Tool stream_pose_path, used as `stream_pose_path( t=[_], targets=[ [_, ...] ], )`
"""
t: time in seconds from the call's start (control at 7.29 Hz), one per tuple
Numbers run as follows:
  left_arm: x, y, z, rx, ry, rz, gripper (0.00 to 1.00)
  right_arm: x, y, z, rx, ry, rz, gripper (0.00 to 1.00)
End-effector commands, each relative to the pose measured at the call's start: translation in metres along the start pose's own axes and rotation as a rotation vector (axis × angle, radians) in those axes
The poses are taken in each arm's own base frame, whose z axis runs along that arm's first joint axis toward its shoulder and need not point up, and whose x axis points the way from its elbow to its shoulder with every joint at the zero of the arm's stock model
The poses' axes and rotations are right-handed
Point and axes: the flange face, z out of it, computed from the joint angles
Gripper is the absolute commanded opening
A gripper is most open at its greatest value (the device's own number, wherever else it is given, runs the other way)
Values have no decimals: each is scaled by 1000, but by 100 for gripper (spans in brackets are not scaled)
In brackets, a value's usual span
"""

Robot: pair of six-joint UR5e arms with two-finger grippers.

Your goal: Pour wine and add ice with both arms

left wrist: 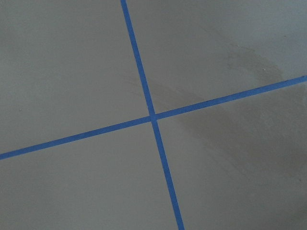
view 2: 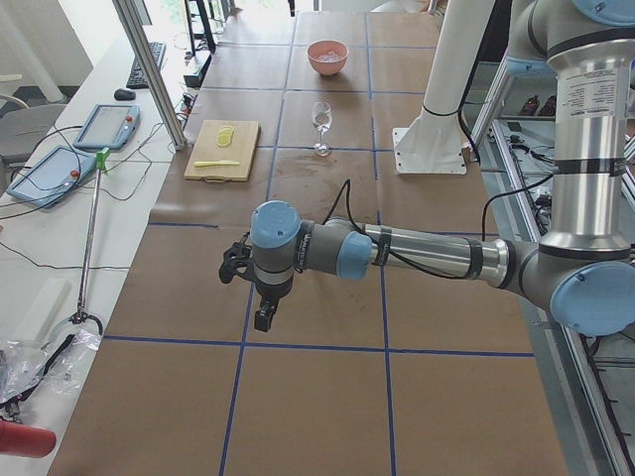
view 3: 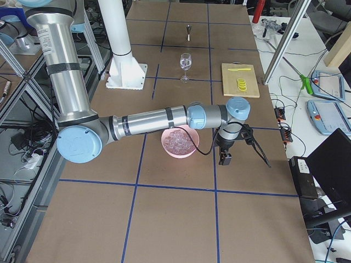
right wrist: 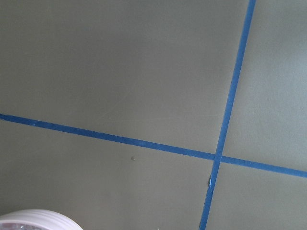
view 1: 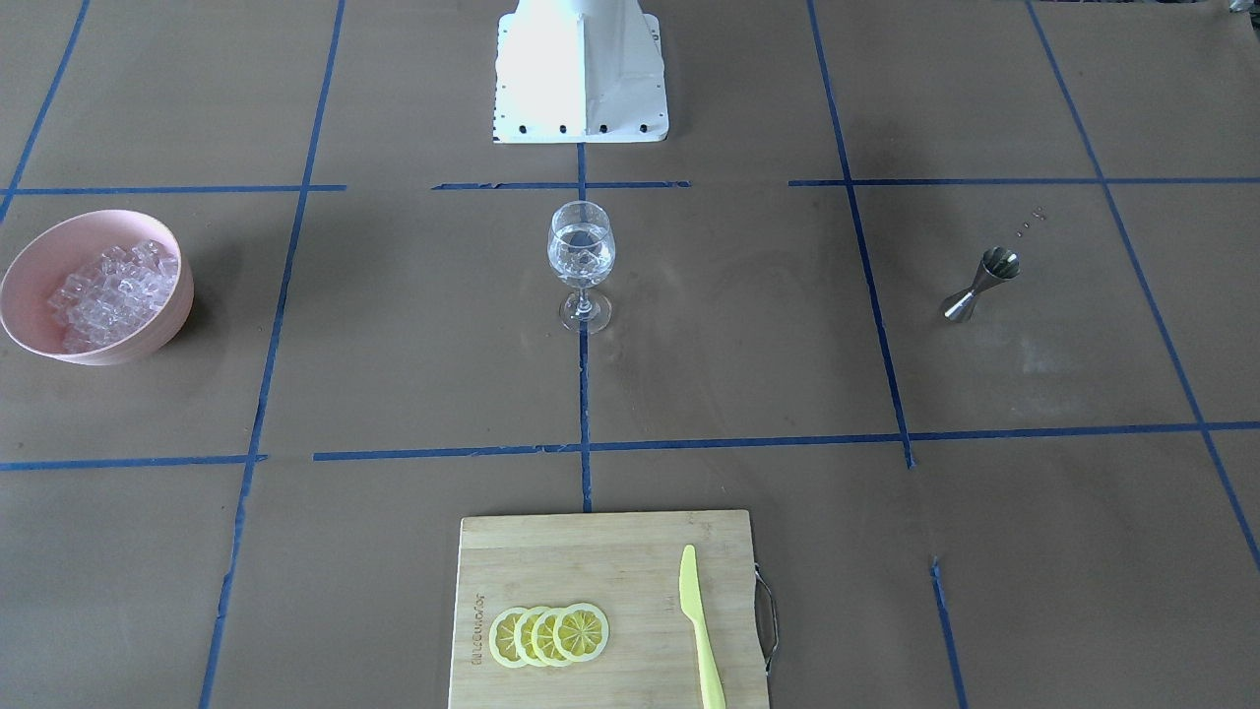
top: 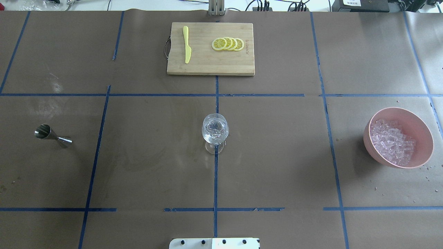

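Observation:
A clear wine glass (view 1: 581, 251) (top: 215, 130) stands at the table's middle, with clear glassy contents inside. Wine itself does not show. Ice (view 1: 113, 290) (top: 392, 145) lies heaped in a pink bowl (view 1: 169, 325) (top: 367, 140) on the robot's right. My left gripper (view 2: 263, 317) hangs over bare table far out on the left, and it is open. My right gripper (view 3: 224, 159) hangs just beyond the bowl (view 3: 181, 155); it is open too. The bowl's rim (right wrist: 33, 218) shows in the right wrist view.
A steel jigger (view 1: 979, 286) (top: 52, 135) stands on the robot's left. On the far side lies a wooden cutting board (view 1: 591, 561) with lemon slices (view 1: 549, 635) and a yellow knife (view 1: 701, 630). The white pedestal (view 1: 581, 69) is behind the glass.

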Motion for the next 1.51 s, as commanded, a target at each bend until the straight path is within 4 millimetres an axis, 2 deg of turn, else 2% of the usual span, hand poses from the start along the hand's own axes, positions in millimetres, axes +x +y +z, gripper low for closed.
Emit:
stream_pose_path(
  t=[0.0, 0.14, 0.41, 0.69, 0.96, 1.24, 1.37],
  targets=[
    [0, 5, 1, 5, 38, 3, 100, 4, 9, 4, 32, 1, -14, 100],
    [2, 4, -1, 47, 26, 47, 100, 3, 9, 4, 34, 1, -15, 100],
    [-11, 46, 17, 96, 24, 99, 100, 2, 8, 2, 36, 0, -13, 100],
    [-27, 56, 34, 102, 21, 100, 100, 3, 8, 3, 34, -2, -11, 100],
    [-26, 54, 35, 95, 21, 100, 100, 2, 8, 2, 35, -2, -12, 100],
    [-10, 46, 15, 37, 26, 35, 100, 1, 8, 1, 37, -3, -14, 100],
    [-11, 45, 16, 8, 27, 5, 100, 0, 7, 0, 39, -3, -16, 100]
  ],
)
